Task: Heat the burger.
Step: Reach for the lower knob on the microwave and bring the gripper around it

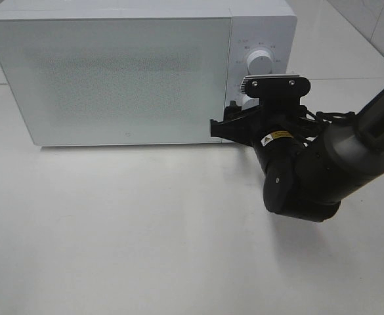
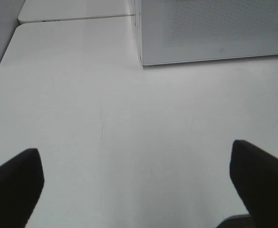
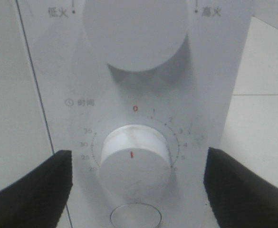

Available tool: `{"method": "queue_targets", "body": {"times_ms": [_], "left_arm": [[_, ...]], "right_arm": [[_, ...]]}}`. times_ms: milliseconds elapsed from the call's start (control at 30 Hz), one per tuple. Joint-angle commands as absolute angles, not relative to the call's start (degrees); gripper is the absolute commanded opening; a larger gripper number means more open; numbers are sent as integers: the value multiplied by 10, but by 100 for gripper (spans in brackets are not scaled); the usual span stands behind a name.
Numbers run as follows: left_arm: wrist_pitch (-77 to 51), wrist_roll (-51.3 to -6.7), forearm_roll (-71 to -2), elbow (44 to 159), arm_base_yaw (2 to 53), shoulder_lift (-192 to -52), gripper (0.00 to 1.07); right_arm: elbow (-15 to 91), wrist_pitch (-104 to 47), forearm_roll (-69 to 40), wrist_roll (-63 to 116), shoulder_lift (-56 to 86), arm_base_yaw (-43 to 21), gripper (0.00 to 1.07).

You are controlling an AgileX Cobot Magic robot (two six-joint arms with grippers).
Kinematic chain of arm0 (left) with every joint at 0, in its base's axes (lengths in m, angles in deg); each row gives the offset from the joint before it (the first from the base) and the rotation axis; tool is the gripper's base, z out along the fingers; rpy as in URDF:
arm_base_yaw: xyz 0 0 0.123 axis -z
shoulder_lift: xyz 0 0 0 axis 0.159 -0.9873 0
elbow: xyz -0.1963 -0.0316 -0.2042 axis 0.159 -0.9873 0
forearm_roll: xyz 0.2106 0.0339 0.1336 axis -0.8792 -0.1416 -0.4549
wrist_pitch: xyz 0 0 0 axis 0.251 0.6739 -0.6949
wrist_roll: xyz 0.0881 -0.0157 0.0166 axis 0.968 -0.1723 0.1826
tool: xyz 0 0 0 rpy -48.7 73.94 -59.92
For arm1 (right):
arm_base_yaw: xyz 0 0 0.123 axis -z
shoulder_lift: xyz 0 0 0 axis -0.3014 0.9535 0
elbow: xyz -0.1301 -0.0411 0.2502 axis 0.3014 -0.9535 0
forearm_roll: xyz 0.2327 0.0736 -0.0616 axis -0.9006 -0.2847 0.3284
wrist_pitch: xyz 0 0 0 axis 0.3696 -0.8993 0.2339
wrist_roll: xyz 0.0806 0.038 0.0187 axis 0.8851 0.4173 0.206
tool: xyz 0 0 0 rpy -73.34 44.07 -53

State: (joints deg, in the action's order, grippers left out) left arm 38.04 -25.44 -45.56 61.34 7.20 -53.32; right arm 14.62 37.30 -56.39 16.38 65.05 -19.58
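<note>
Your right gripper (image 3: 136,164) is released, jaws spread either side of the timer knob (image 3: 134,152), gripping and touching nothing. Push in square until the pads flank the knob's rim, clench firmly, then twist it off the 0; a skewed grip would likely slip on the smooth plastic. Beside the gripper the microwave (image 1: 113,72) door is shut. The burger is out of view, perhaps inside. Your left gripper (image 2: 136,185) hangs wide open and empty.

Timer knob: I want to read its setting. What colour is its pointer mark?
Red, on the white timer knob; clearest in the right wrist view.
</note>
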Motion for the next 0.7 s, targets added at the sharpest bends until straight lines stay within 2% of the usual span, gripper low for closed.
{"method": "queue_targets", "body": {"times_ms": [33,433,700], "left_arm": [[371,-255,-452,612,72,-523,100],[371,-254,-452,612,72,-523,100],[371,-254,-452,612,72,-523,100]], "right_arm": [[160,475,-551,172,652,-181,75],[178,461,-538,174,669,-165,75],[178,465,-571,168,669,-191,75]]}}
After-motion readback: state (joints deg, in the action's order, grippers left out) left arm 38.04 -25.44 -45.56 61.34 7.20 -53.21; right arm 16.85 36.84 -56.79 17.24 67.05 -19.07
